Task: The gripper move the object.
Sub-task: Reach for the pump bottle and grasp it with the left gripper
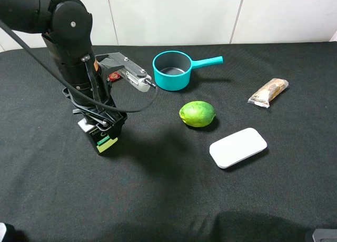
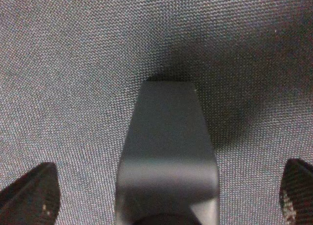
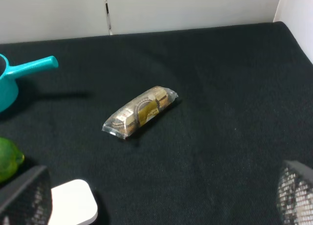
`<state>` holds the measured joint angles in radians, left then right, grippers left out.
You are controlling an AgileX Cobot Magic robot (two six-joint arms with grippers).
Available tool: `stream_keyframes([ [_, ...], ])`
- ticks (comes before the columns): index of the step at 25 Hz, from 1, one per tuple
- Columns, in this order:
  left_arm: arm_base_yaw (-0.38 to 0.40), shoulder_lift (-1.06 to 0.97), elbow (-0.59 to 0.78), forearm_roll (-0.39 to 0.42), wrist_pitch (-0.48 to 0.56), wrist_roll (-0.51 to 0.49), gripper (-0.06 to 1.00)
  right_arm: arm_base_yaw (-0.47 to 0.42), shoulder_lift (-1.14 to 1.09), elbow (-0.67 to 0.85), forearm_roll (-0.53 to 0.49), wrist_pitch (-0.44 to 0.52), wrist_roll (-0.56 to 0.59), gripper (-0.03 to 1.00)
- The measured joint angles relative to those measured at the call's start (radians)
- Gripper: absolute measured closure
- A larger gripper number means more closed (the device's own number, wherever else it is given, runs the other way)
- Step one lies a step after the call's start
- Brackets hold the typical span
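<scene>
The left gripper [image 1: 100,122] is hanging over the near-left part of the black cloth table [image 1: 158,200], pointing down at the object [image 1: 106,142]. The object is sitting directly beneath it, and in the high view only its lower part with the light green label is peeking out from under the black arm. In the left wrist view the object [image 2: 166,146] is filling the middle, dark and square-sided, its lower end meeting the cloth. The two fingertips [image 2: 29,195] are standing wide to either side of it, apart from its faces, so the jaws are released and gripping nothing.

A grey cabled attachment [image 1: 130,71] is sticking out from the arm toward the teal saucepan [image 1: 171,69], which is sitting far and to the right of the object. A small red item [image 1: 114,76] is lying just behind the arm, partly hidden. A green fruit [image 1: 197,113] is resting right of the object, well apart, with open cloth between them. A white rounded case [image 1: 238,147] is lying nearer and further right, and a wrapped snack [image 1: 268,92] is lying at the far right.

The right gripper [image 3: 161,200] is hovering at the near-right edge, its jaws spread wide over bare cloth.
</scene>
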<state>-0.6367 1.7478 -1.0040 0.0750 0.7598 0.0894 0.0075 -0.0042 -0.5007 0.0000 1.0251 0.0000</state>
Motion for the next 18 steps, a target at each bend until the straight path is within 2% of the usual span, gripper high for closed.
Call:
stream_keyframes([
  [18,0.0,0.0,0.03,-0.001,-0.028,0.0,0.07,0.0,0.0,0.0,0.0,0.0,0.0,0.27],
])
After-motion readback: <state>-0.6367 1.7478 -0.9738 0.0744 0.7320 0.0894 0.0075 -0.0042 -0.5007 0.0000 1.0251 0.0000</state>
